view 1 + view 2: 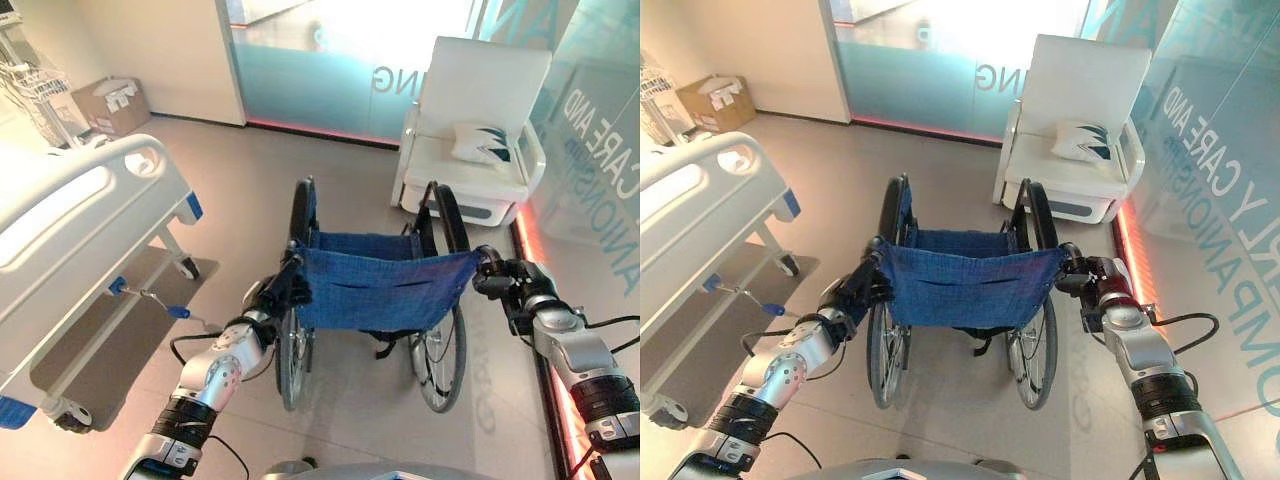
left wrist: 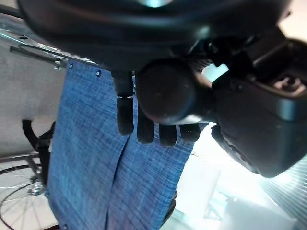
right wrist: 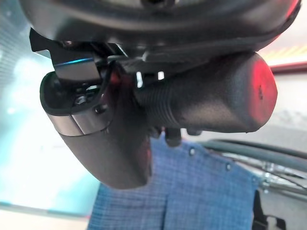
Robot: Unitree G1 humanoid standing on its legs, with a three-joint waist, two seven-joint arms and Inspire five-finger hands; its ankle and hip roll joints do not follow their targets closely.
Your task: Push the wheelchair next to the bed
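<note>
left eye view: bed (image 1: 80, 230) beside wheelchair (image 1: 380, 290)

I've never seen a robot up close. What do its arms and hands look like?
Each arm is silver-grey metal with black ribbed bands. The left hand and the right hand are dark, almost black, with rounded jointed fingers much like a person's.

wheelchair (image 1: 385, 290): woven blue cloth back, metal spoked wheels | bed (image 1: 80, 215): smooth white plastic footboard | armchair (image 1: 470, 130): glossy white | floor (image 1: 250, 160): smooth, matt
</note>
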